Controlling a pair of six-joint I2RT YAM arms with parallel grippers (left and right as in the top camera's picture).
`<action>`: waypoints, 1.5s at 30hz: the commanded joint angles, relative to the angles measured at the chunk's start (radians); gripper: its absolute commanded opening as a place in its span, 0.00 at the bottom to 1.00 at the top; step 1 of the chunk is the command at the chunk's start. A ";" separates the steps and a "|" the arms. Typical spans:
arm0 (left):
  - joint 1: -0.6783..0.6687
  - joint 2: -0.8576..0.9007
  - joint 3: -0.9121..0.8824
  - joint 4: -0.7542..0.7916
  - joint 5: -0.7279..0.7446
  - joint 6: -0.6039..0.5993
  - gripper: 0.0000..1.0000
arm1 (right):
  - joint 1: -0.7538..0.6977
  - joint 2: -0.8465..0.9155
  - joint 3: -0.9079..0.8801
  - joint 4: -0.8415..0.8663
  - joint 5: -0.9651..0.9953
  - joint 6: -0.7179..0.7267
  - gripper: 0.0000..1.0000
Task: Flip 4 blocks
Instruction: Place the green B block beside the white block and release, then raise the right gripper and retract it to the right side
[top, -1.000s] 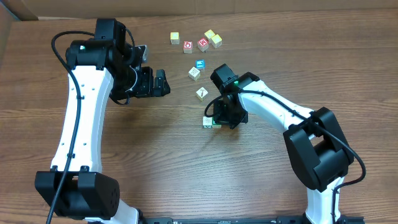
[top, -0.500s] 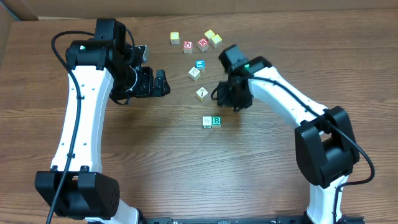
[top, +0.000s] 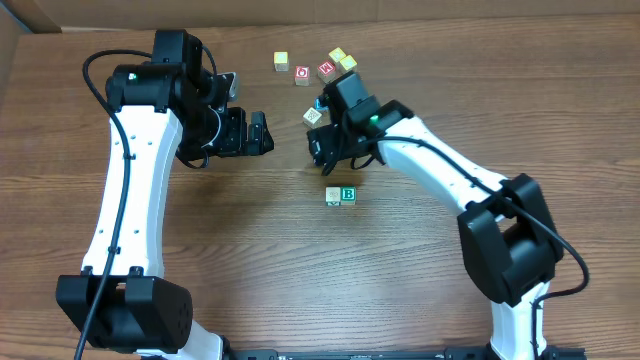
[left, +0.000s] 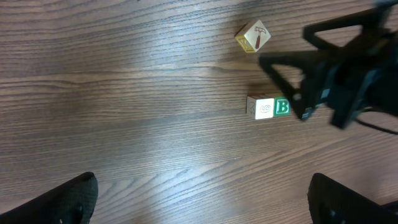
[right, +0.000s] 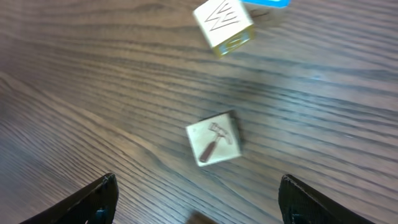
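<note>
My right claw (right: 198, 186) hangs wide over the hammer block (right: 213, 138), print up, handle diagonal, no contact. B block (top: 348, 194) touches a cream block (top: 333, 196), pair lying sideways mid-counter (top: 250, 250). Left claw (left: 202, 186) wide, empty.

Green-B block (top: 348, 194) touches a cream block (top: 333, 197); hammer block (right: 213, 139) lies apart.

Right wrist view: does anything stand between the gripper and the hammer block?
Nothing visible does. The hammer block lies alone on the table ahead of the open right gripper; the zigzag-marked block sits beyond it, clear of the path.
</note>
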 joint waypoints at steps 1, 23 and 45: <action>-0.007 0.008 0.028 0.002 0.014 -0.007 0.99 | 0.016 0.055 0.016 0.034 0.083 -0.047 0.83; -0.007 0.008 0.028 0.002 0.014 -0.008 1.00 | 0.015 0.098 0.018 0.137 0.089 -0.055 0.38; -0.007 0.008 0.028 0.002 0.014 -0.007 1.00 | 0.019 -0.308 0.060 -0.223 0.146 0.124 1.00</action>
